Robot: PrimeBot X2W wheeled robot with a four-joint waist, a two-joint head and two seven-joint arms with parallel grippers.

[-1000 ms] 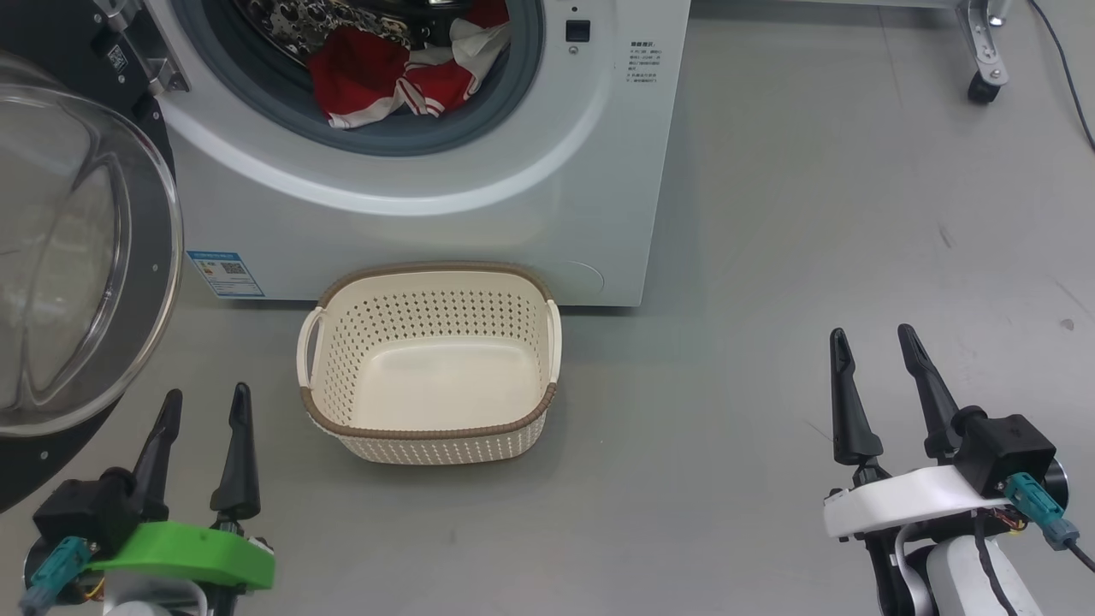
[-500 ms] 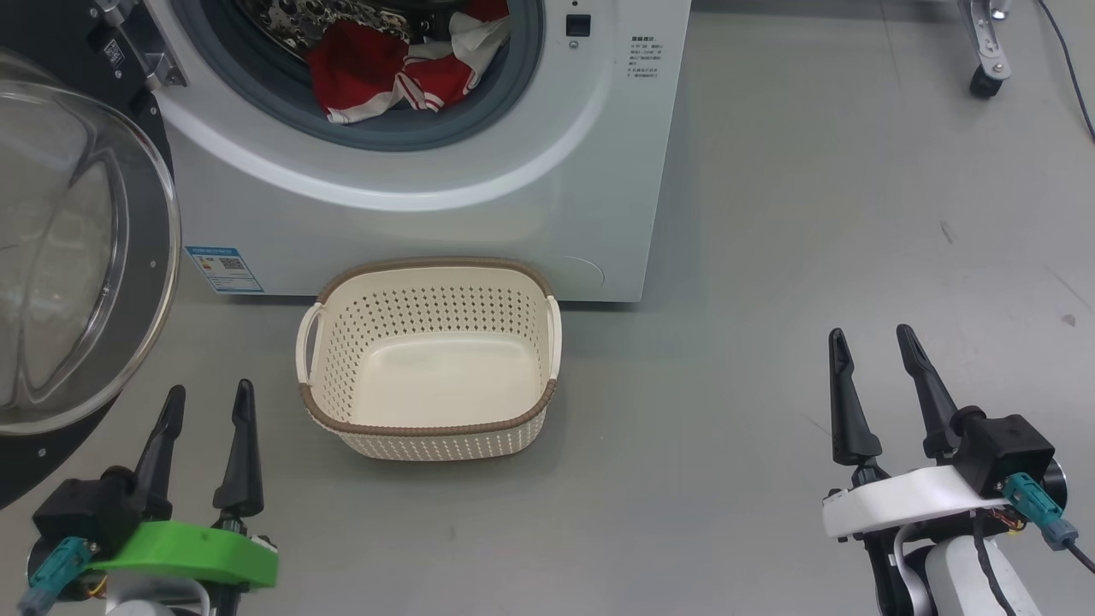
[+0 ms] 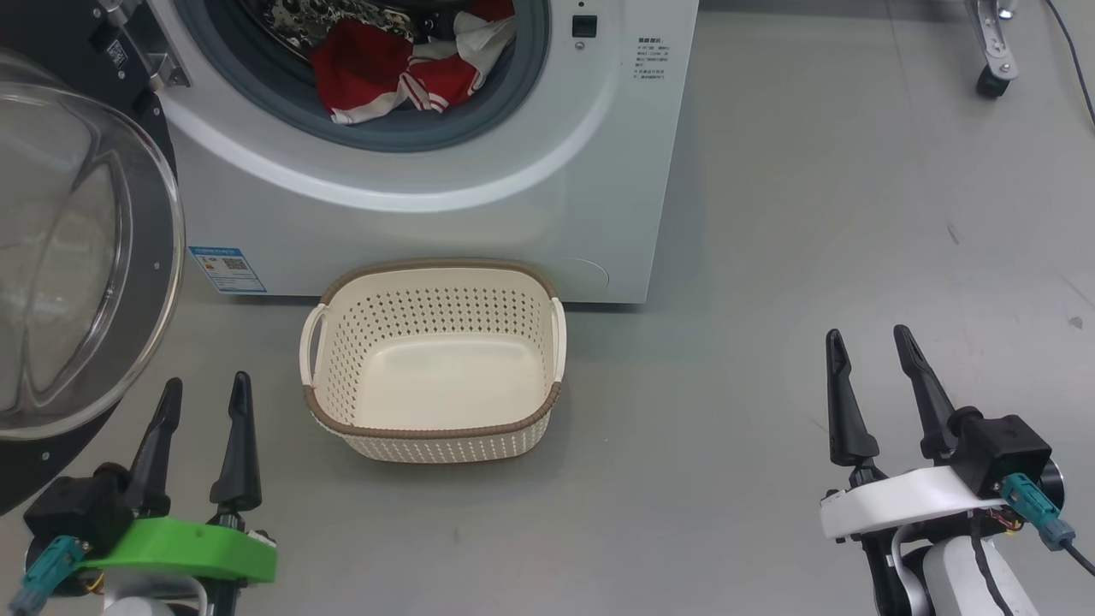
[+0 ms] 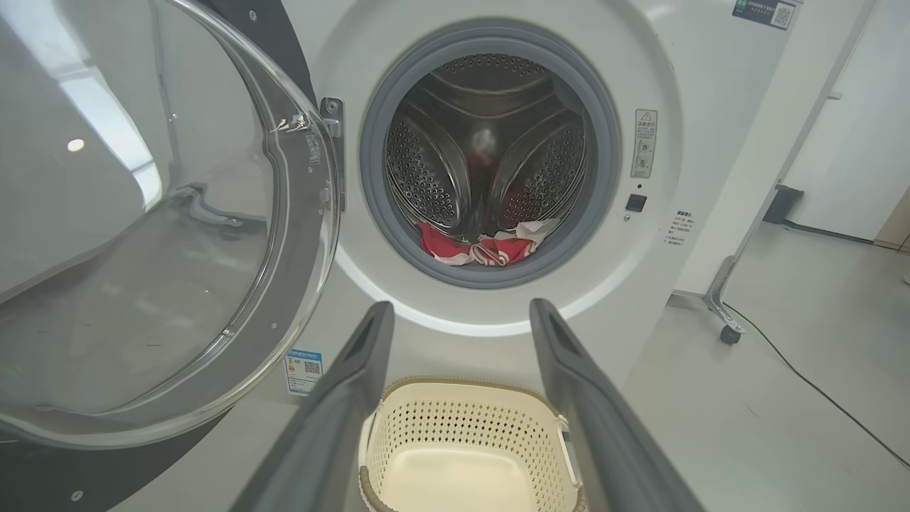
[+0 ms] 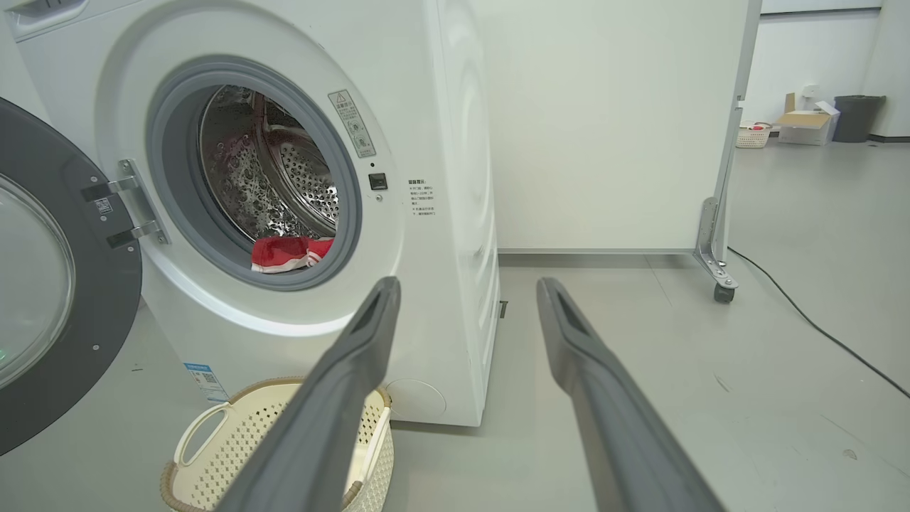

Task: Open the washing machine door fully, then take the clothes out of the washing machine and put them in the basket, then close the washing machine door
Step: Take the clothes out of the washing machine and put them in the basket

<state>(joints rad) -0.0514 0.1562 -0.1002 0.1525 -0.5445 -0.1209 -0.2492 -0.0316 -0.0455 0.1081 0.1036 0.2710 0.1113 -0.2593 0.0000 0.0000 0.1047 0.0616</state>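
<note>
– Left gripper [image 3: 208, 385] and right gripper [image 3: 866, 334] both point forward with fingers spread, well above the floor [image 3: 727, 257] either side of the basket [image 3: 428, 430]; you've nothing in either.

– And the load?

– Your clothes [image 3: 368, 68] lie in a red-and-white heap at the bottom front of the drum [image 4: 426, 171], just behind the grey rubber ring [image 3: 411, 137]. The washing machine door [image 3: 77, 257] is swung wide to your left, so nothing bars the mouth of the washing machine [image 3: 428, 231].

– How will they handle?

– Soft, light and limp, I'd judge (damp would make them heavier and clingier; you can't tell from here). They'll sag and trail from wherever you pinch, and a loose end may catch on the ring.

– Where do I take hold?

– Take the raised fold nearest the opening. Pinch deep into bunched cloth, not a thin edge, and lift it over the ring before you lower it to the basket, which sits with nothing in it just in front of the machine.
</note>
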